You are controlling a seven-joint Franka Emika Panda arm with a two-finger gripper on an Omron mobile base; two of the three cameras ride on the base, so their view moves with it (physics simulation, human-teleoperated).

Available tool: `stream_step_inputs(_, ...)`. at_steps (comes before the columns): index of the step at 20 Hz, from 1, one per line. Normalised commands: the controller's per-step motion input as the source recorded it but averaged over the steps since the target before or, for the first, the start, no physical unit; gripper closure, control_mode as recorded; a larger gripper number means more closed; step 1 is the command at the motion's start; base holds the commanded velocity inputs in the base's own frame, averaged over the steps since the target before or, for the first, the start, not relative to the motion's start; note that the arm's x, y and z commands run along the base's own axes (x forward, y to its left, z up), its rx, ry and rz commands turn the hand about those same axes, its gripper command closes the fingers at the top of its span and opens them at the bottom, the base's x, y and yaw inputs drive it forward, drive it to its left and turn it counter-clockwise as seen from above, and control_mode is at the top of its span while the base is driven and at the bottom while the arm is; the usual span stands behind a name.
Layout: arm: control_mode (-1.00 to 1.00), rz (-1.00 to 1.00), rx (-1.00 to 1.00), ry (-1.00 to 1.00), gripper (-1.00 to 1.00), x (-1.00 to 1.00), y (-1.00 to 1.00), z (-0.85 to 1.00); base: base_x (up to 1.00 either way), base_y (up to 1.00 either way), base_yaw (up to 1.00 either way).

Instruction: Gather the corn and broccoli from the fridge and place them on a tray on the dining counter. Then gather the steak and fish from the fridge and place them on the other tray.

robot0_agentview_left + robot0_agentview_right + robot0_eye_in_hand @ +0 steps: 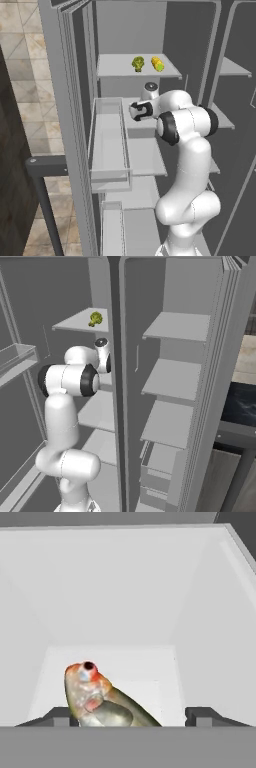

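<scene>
two veggies, broccoli (138,63) and corn (157,64), on top fridge (75,90) shelf.

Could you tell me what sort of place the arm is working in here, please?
Probably a kitchen, at an open fridge: pale shelves, a clear door bin, and food stored inside, with broccoli and corn on the top shelf and a fish lower down.

The broccoli (138,63) and corn (157,64) are seen side by side on the fridge's (65,100) top shelf. An orange-headed, grey-bodied fish (102,702) lies in a deep white bin.
</scene>
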Motion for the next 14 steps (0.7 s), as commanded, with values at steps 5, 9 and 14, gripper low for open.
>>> stream_step_inputs(5,-1.00,0.00,0.00,0.00,1.00,-0.09,0.00,-0.16,0.00,0.00,0.00)
stream_step_inputs(9,-1.00,0.00,0.00,0.00,1.00,-0.32,0.00,-0.16,0.00,0.00,0.00)
stream_step_inputs(14,-1.00,0.00,0.00,-0.03,1.00,-0.50,0.00,0.00,0.00,0.00,0.00)
